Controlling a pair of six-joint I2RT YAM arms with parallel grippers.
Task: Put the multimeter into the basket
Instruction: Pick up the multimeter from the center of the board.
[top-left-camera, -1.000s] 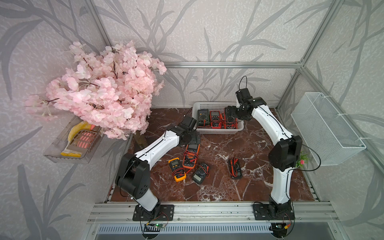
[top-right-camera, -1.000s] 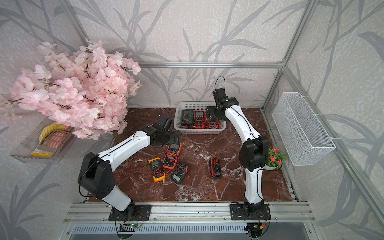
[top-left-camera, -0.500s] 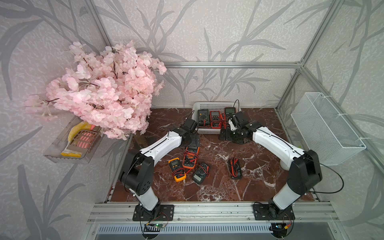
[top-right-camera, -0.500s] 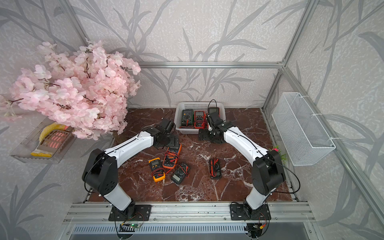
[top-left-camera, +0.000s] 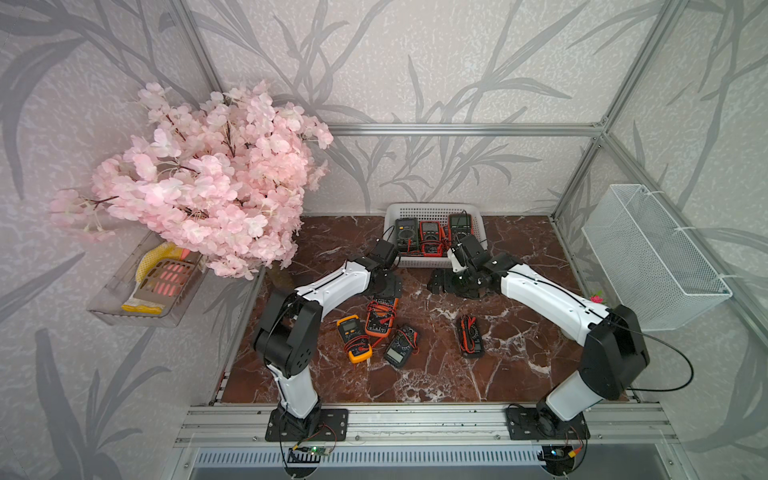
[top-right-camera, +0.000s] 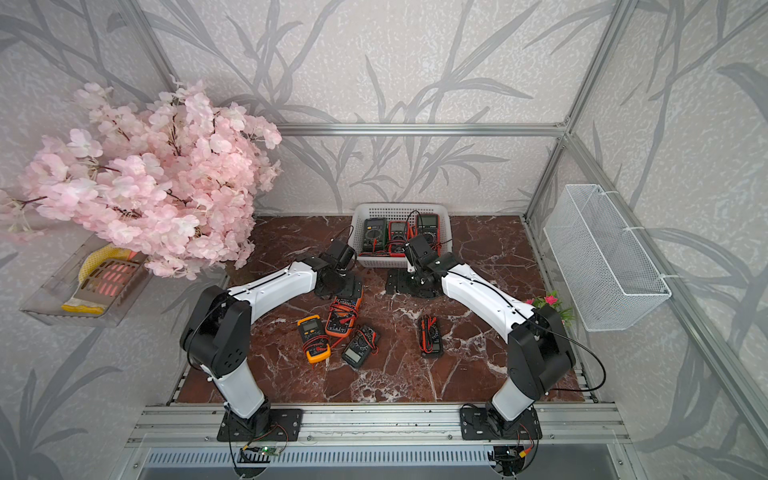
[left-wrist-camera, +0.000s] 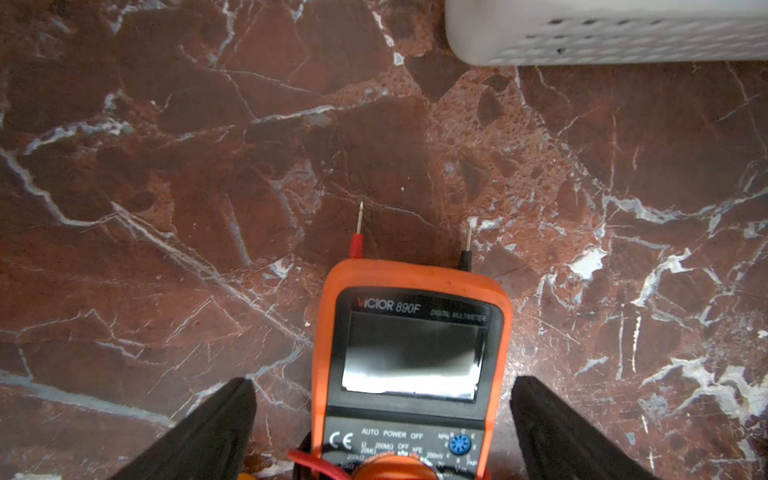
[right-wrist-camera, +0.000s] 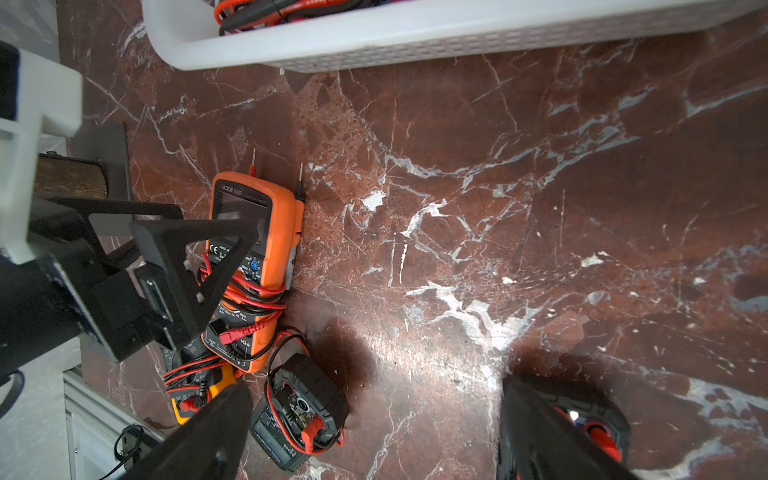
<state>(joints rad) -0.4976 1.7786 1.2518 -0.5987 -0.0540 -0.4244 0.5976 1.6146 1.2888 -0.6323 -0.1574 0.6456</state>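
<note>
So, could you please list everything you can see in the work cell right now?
low white perforated plastic basket: one, white, back of table
multimeters in the basket: three, dark, red, dark, side by side
multimeters on the table: four, orange, yellow, dark grey, black-and-red, before the basket
red-brown marble table: one, red-brown, cell floor
pink artificial blossom branch: one, pink, left corner
clear wall shelf: one, transparent, left wall
tall white wire-mesh basket: one, white, right wall
small pink-flowered potted plant: one, green and pink, right table edge
left gripper: one, black, open astride the orange multimeter
right gripper: one, black, open, over the table near the basket
</note>
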